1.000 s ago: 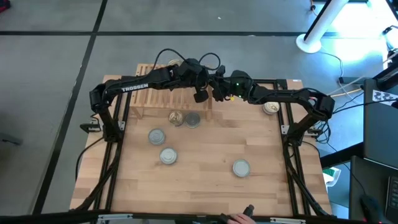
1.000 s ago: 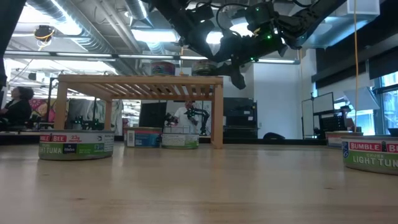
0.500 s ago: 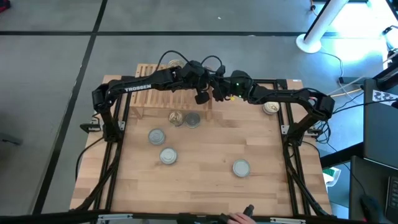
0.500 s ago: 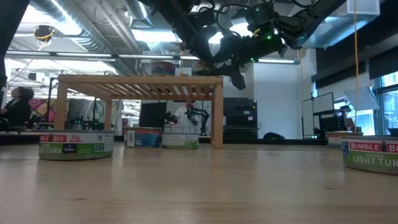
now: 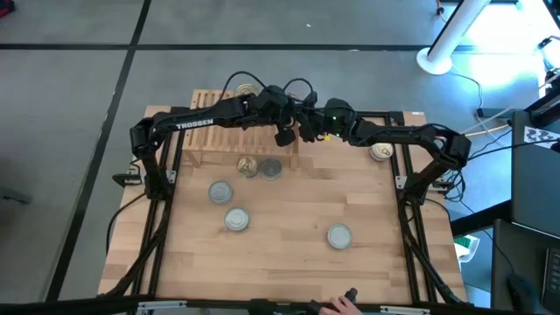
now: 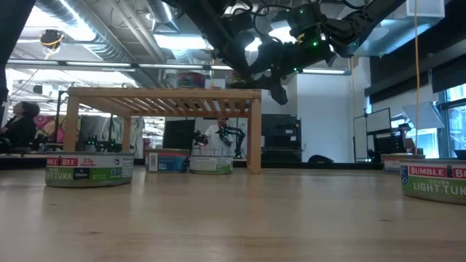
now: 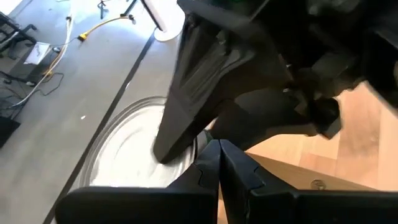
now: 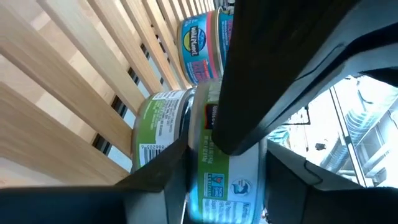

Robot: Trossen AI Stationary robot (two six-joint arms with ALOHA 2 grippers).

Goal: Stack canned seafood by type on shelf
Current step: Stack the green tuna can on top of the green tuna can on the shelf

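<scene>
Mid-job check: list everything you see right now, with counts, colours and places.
table: one, light wood.
shelf: one, light-wood slats, far left part of the table.
shelf cans: at least three; pink-and-blue label, green label, green-and-blue label.
tabletop cans: six, silver or gold lids; two just in front of the shelf, three nearer the middle, one by the right edge.
people: at least two; one, dark top, seated beyond the table, another with a hand at the front edge.
left gripper: shut, over the shelf's right end.
right gripper: beside it, at the green-and-blue can.
</scene>
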